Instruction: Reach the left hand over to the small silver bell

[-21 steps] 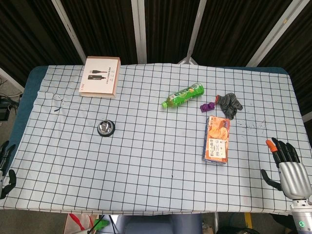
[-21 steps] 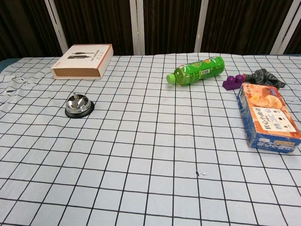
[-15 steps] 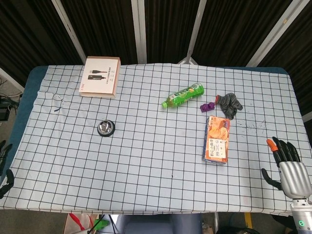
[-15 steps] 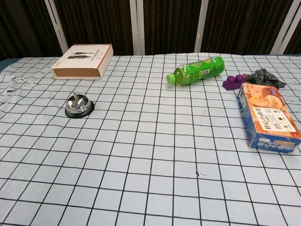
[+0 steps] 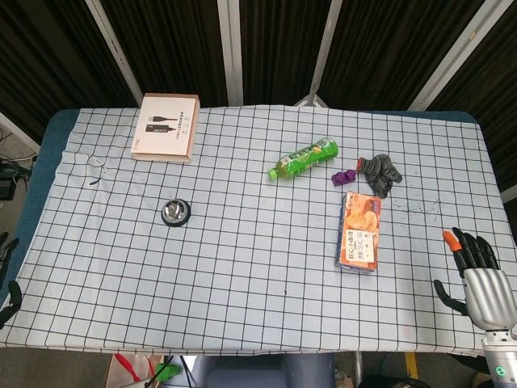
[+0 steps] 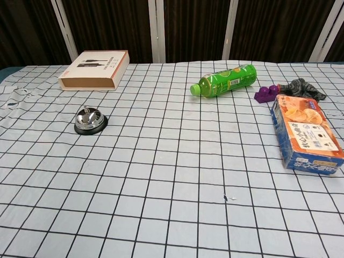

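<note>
On the table (image 5: 242,323), the bell (image 5: 174,212) lies left of centre, the box (image 5: 166,127) at upper left, the bottle (image 5: 304,158) right of centre, and the snack carton (image 5: 359,232) lower right beneath the cloth (image 5: 381,172).

Left hand (image 5: 6,284) — cut by the head view's left edge, only dark fingertips showing; its pose cannot be told. Right hand (image 5: 478,280) — wrist cropped at the bottom edge. Chest view shows neither hand.
</note>
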`<state>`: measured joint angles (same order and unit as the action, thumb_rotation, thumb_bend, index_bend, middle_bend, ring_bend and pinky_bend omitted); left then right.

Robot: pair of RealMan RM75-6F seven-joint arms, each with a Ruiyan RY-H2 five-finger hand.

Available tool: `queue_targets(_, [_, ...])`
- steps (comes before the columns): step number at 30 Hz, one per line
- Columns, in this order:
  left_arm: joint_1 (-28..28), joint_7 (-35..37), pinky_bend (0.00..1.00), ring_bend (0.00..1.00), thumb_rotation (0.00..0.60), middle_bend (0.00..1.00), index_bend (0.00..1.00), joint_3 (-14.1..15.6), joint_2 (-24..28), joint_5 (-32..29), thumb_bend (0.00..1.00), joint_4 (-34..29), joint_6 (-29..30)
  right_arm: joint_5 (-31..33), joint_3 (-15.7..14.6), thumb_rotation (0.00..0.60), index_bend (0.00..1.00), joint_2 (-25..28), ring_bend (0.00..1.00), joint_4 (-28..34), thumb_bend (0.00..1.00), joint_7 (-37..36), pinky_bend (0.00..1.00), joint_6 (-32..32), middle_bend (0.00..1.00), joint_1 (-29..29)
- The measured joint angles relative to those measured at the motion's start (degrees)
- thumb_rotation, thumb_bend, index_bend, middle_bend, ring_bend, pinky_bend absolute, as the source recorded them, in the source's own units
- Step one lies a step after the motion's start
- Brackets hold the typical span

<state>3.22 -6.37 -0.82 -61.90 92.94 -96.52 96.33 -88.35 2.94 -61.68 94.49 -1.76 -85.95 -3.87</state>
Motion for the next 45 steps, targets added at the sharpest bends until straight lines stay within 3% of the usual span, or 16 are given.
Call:
queue_targets(13, [-4.5, -1.4, 0.00, 0.00, 0.600, 0.00, 0.00, -1.6, -2.8, 0.2, 0.91, 1.9, -5.3, 0.0, -0.1, 0.600, 0.08, 0.3, 0.00, 0.0, 0.39, -0.7, 0.00, -0.3, 0.00, 0.4])
queue_targets(25, [-14.6, -2.6, 0.00, 0.00, 0.600, 0.00, 0.00, -6.1, -8.6, -2.4, 0.91, 4.3, -17.0, 0.4, -0.2, 0.600, 0.08, 0.5, 0.00, 0.1, 0.39, -0.8, 0.00, 0.6, 0.00, 0.1])
queue_targets(30, [-19.7, -4.6, 0.00, 0.00, 0.600, 0.00, 0.00, -8.5, -12.4, -6.0, 0.91, 6.1, -23.4, 0.4, -0.3, 0.600, 0.08, 0.6, 0.00, 0.0, 0.39, -1.1, 0.00, 0.5, 0.00, 0.2])
queue_targets(36, [-24.7, -5.9, 0.00, 0.00, 0.600, 0.00, 0.00, -11.4, -18.6, -9.2, 0.91, 10.3, -27.1, 0.6, -0.2, 0.600, 0.08, 0.6, 0.00, -0.1, 0.39, -1.3, 0.00, 0.8, 0.00, 0.1])
queue_targets(45, [-31.0, -8.1, 0.00, 0.00, 0.600, 0.00, 0.00, -13.2, -26.8, -13.9, 0.91, 18.6, -33.8, 1.0, -0.1, 0.600, 0.08, 0.4, 0.00, -0.2, 0.39, -0.8, 0.00, 1.8, 0.00, -0.4])
